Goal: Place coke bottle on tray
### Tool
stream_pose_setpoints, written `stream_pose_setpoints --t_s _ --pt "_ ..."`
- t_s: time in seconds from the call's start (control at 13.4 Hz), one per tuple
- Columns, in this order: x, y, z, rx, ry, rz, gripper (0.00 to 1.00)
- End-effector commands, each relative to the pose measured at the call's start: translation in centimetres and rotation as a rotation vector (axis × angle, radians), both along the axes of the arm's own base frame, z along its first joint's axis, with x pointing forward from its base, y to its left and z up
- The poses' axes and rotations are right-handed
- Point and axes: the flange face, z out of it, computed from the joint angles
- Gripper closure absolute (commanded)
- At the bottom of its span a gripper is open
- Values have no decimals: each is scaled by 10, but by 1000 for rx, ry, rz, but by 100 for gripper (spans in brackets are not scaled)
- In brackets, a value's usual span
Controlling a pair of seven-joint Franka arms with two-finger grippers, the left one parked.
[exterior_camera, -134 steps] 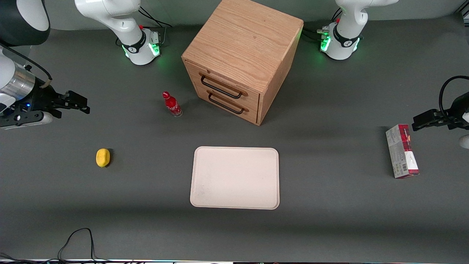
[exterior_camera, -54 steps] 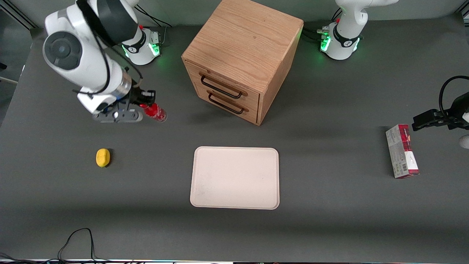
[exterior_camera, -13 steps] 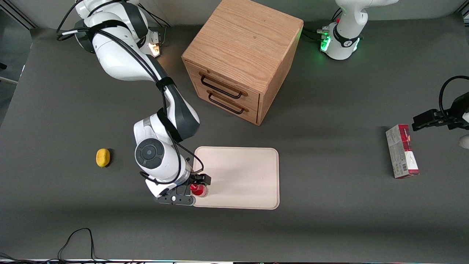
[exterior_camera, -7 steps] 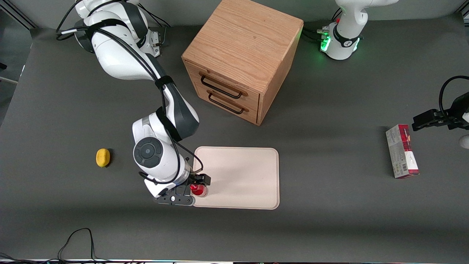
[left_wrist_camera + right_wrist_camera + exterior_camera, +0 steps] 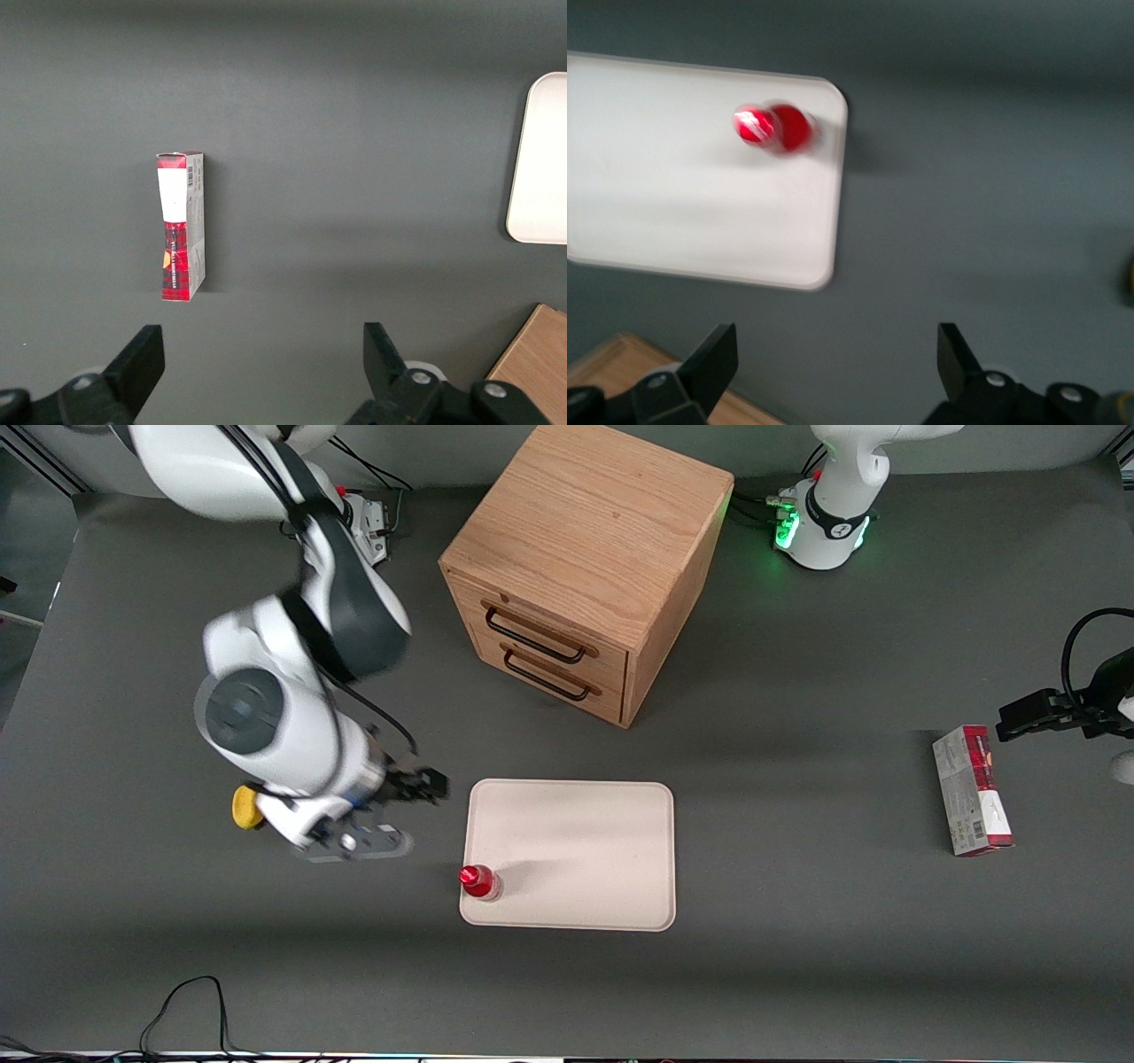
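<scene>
The coke bottle (image 5: 479,881) stands upright on the tray (image 5: 585,841), in the tray's corner nearest the front camera at the working arm's end. Nothing holds it. In the right wrist view, the coke bottle (image 5: 775,127) shows from above as a red cap and body just inside the rounded corner of the tray (image 5: 673,195). My gripper (image 5: 415,808) hangs open above the bare table beside the tray, farther from the front camera than the bottle and apart from it. The gripper (image 5: 837,354) has nothing between its fingers.
A wooden drawer cabinet (image 5: 580,567) stands farther from the front camera than the tray. A yellow object (image 5: 242,806) lies on the table, partly covered by my arm. A red-and-grey carton (image 5: 972,790) lies toward the parked arm's end of the table.
My gripper has let go of the bottle, opened and risen away from the tray toward the working arm's end. The bottle stays standing on the tray corner.
</scene>
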Motion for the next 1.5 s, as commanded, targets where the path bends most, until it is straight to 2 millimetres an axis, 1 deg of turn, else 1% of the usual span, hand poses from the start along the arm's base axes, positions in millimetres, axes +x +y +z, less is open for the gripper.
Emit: stream_pose_setpoints --t_s 0.0,0.15,0.22,0.3,0.37,0.45,0.6,0.75,0.82,0.97,1.05,1.12,1.35,1.42 --pt "-68 -73 7 22 36 82 0" --pt "-92 -120 17 49 35 106 0" --pt "-102 -137 19 57 37 124 0" --pt "-111 -148 23 65 34 123 0" --pt "-115 -159 27 66 31 123 0" --pt "-117 -162 30 54 31 125 0" --pt "-117 -164 31 51 34 125 0" --pt "-123 -168 43 61 21 118 0" --pt "-127 -187 51 60 26 91 0" --pt "-142 -196 71 29 35 129 0" --pt "-143 -203 75 20 42 123 0" --pt "-140 -205 82 20 43 113 0" --pt "-126 -205 87 31 62 90 0" --pt "-123 -200 88 32 70 100 0"
